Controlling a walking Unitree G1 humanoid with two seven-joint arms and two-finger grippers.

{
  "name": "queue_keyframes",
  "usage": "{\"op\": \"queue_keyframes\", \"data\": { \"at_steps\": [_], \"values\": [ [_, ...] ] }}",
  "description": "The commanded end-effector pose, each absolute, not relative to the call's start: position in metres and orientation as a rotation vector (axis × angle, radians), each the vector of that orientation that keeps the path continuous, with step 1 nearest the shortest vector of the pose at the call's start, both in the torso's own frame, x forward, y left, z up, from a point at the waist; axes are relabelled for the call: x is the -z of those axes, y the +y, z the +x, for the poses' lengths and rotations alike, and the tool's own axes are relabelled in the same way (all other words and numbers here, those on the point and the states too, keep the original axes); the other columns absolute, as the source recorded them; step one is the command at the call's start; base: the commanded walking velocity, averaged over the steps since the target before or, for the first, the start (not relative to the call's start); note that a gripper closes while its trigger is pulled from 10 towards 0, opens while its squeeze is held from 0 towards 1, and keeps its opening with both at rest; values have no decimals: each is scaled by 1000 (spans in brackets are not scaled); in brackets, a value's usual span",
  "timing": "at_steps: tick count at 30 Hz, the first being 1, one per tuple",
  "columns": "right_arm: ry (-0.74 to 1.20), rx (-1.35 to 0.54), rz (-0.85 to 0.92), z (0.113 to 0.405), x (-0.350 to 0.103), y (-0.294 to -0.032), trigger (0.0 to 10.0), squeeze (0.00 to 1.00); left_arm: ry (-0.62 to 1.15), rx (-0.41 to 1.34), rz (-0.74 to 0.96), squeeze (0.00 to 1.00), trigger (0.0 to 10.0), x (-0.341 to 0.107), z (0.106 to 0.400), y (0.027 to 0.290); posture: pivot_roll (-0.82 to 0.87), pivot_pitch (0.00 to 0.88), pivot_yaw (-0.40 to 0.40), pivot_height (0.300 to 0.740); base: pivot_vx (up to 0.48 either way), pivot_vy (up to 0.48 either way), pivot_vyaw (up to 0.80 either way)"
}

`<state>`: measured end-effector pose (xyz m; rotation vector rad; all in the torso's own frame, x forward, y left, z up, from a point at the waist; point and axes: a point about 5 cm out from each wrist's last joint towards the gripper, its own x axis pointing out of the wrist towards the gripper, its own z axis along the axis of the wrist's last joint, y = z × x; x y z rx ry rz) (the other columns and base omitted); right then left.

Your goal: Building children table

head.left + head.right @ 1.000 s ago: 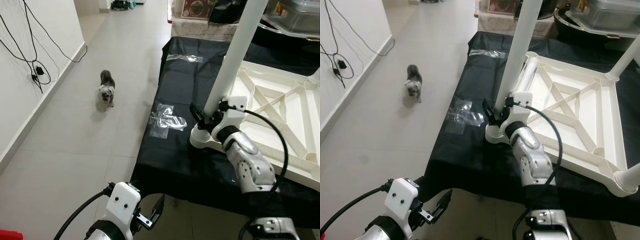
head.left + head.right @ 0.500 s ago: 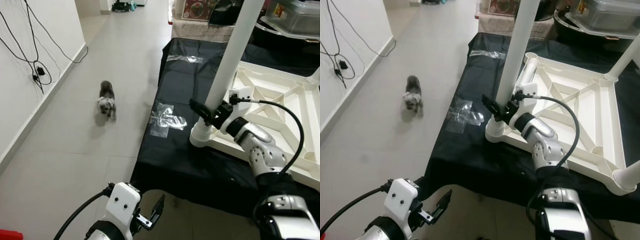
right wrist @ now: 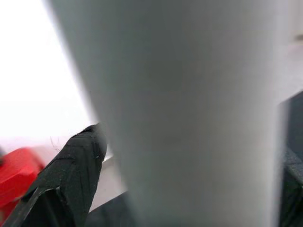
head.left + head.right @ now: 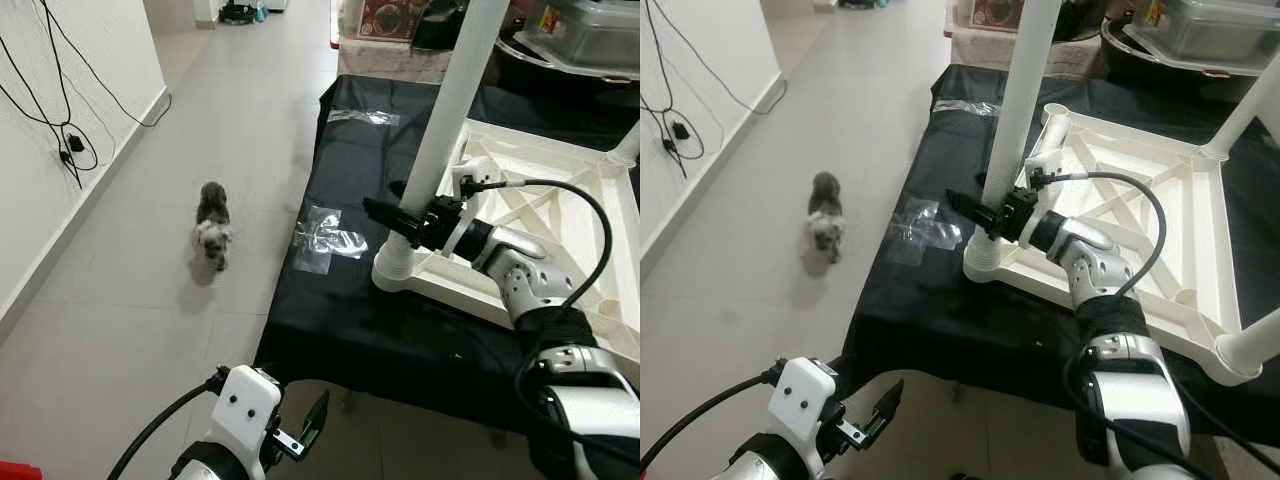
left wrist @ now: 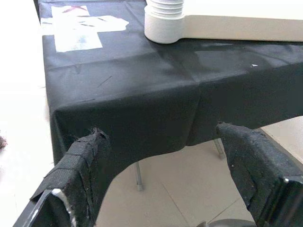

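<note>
So the tabletop (image 4: 1200,225) is lying upside down on the black cloth (image 4: 330,310), ribs up, and one white leg (image 4: 440,140) stands upright in the near-left corner socket (image 4: 392,272). More legs are already up at the far right and near right corners.

The right gripper (image 4: 395,215) is on that leg just above the socket, fingers either side of it. In the right wrist view the leg sits right between the fingers (image 3: 78,165), so I'd call it clamped on the leg, or very nearly.

The left gripper (image 5: 161,170) is held in front of the table, at about tabletop height, fingers apart, holding nothing.

Looks like the step is twisting the leg home in its threaded socket. My tips:

- Keep the leg dead vertical while turning. It's tall and the grip is low, so any tilt will likely cross the thread.
- Turn in short bites, let go, regrip. The wrist cable (image 4: 560,200) loops close by and could wind up.
- The tabletop is only resting on cloth, so it may spin along with the leg. The free left arm could press down on the frame to stop that.
- Don't squeeze too hard, since smooth plastic probably slips either way.

Also, there's a small dog (image 4: 210,225) wandering on the floor to the left, well apart from the table. Worth watching before stepping anywhere.
</note>
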<state>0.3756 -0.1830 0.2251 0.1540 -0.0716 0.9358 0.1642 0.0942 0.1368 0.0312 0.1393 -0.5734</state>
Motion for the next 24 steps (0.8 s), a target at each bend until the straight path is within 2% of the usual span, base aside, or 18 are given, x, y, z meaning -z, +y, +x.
{"op": "queue_keyframes", "data": {
  "at_steps": [1, 9, 10, 11, 24],
  "values": [
    [-75, -1005, 144, 376, -226, -175, 10000, 0, 166, 579, 36, 0, 10000, -133, 162, 95, 151, 153, -57, 740, 0, 0, 0],
    [-63, -1071, 128, 379, -226, -166, 10000, 0, 167, 578, 38, 0, 10000, -133, 162, 96, 159, 149, -60, 740, 0, 0, 0],
    [-65, -1072, 121, 380, -226, -164, 8157, 0, 168, 579, 37, 0, 10000, -133, 161, 96, 156, 147, -57, 740, 0, 0, 0],
    [-64, -1062, 118, 381, -226, -161, 0, 0, 169, 580, 37, 0, 10000, -132, 161, 96, 154, 143, -59, 740, 0, 0, 0],
    [-96, -979, 119, 378, -210, -154, 0, 0, 174, 587, 30, 0, 10000, -131, 161, 95, 147, 126, -57, 740, 0, 0, 0]
  ]
}}
